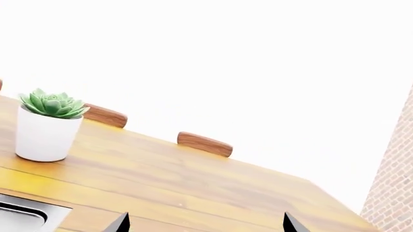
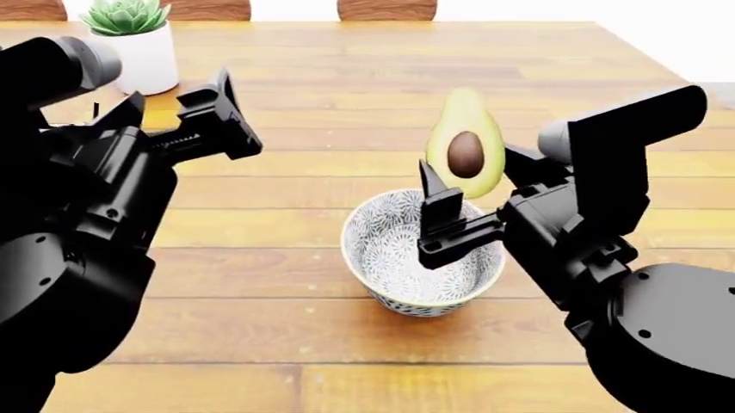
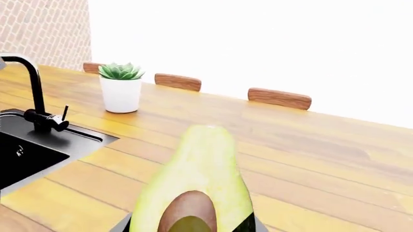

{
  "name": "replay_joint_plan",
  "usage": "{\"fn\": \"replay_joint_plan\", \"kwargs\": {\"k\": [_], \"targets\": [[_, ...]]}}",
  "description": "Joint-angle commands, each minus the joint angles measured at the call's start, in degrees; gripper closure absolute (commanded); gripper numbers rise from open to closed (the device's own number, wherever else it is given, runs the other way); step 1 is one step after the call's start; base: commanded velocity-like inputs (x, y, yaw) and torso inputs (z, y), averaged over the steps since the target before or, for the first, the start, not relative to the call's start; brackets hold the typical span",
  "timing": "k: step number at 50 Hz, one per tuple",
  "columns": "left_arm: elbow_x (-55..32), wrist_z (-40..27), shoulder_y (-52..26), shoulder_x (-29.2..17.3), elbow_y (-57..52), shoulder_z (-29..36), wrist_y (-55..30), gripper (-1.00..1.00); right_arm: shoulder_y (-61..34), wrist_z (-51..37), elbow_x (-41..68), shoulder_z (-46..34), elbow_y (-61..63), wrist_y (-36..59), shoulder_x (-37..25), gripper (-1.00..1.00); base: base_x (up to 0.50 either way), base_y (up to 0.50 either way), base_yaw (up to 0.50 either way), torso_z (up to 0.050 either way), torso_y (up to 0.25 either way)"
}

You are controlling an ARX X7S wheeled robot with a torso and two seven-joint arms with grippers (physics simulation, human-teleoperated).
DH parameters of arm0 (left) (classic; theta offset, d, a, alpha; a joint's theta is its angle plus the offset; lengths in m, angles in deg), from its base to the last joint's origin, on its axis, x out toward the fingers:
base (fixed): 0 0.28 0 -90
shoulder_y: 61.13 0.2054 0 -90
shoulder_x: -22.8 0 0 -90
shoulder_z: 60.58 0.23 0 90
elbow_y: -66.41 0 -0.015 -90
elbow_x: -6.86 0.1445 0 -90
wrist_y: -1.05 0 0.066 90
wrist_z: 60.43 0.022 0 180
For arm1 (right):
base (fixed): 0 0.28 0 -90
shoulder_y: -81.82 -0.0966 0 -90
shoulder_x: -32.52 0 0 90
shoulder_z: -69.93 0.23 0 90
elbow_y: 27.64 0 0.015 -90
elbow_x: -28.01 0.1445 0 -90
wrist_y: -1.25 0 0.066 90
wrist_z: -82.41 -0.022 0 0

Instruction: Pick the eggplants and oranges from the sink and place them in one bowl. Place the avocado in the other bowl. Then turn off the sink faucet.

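Observation:
The halved avocado, pit facing me, hangs upright in the air with my right gripper shut on its lower part. It is just above the far rim of the small grey-patterned bowl, which holds nothing. In the right wrist view the avocado fills the space between the fingers. The black faucet stands at the back of the sink. My left gripper is open and holds nothing, up over the table near the sink rim. Eggplants, oranges and the plain white bowl are out of view.
A succulent in a white pot stands at the back left of the wooden table. Brown chair backs line the far edge. A brick wall rises behind the faucet.

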Motion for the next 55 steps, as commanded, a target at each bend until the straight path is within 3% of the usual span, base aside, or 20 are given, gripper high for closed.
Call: {"fn": "replay_joint_plan", "kwargs": {"k": [1, 13, 55], "targets": [[0.8, -0.5, -0.3, -0.3, 0.8, 0.0, 0.1, -1.00, -6.3, -0.3, 3.9, -3.9, -9.4, 6.4, 2.6, 1.00, 0.00, 0.00, 0.00, 0.000, 0.000], [0.6, -0.7, -0.5, -0.2, 0.6, 0.6, -0.2, -1.00, -9.8, -4.9, 12.8, -5.4, -12.4, 9.8, 3.1, 1.00, 0.00, 0.00, 0.00, 0.000, 0.000], [0.7, -1.1, 0.1, -0.6, -0.1, 1.0, 0.4, -1.00, -7.4, -1.8, 15.3, -8.1, -17.4, 10.0, 4.0, 1.00, 0.00, 0.00, 0.00, 0.000, 0.000]]}}
